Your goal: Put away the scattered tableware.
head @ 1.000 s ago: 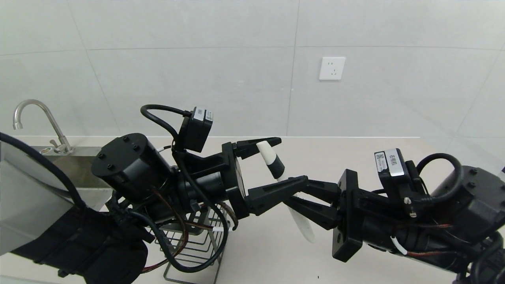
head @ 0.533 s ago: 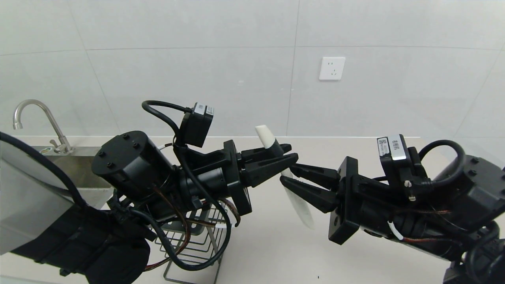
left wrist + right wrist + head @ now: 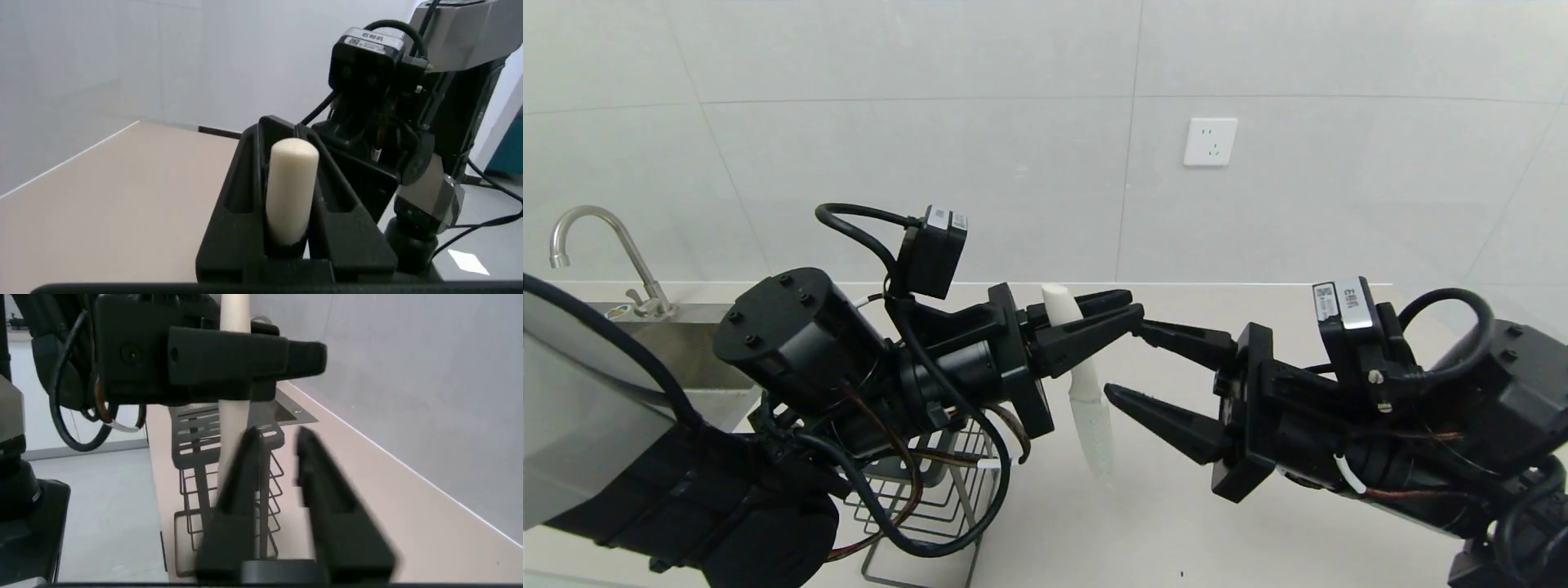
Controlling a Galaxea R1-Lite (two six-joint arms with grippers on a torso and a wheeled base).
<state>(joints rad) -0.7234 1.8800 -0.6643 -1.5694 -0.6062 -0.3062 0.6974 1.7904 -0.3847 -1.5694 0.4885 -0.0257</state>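
Left gripper (image 3: 302, 359) clamped on 1 white utensil (image 3: 234, 416), held upright above the counter, right of the wire rack (image 3: 194, 486). Right gripper (image 3: 278, 439), its 2 fingers parted, sits just beside the utensil. The rack stands on a beige counter (image 3: 425, 523).

The head camera looked forward and down from above both arms, toward the tiled wall (image 3: 1013, 163) beyond the counter (image 3: 1143, 523). Each wrist camera sat close behind its own fingers, the left gripper (image 3: 286, 135) and right gripper (image 3: 278, 437) facing one another. All three views shared the white utensil (image 3: 1089, 400).
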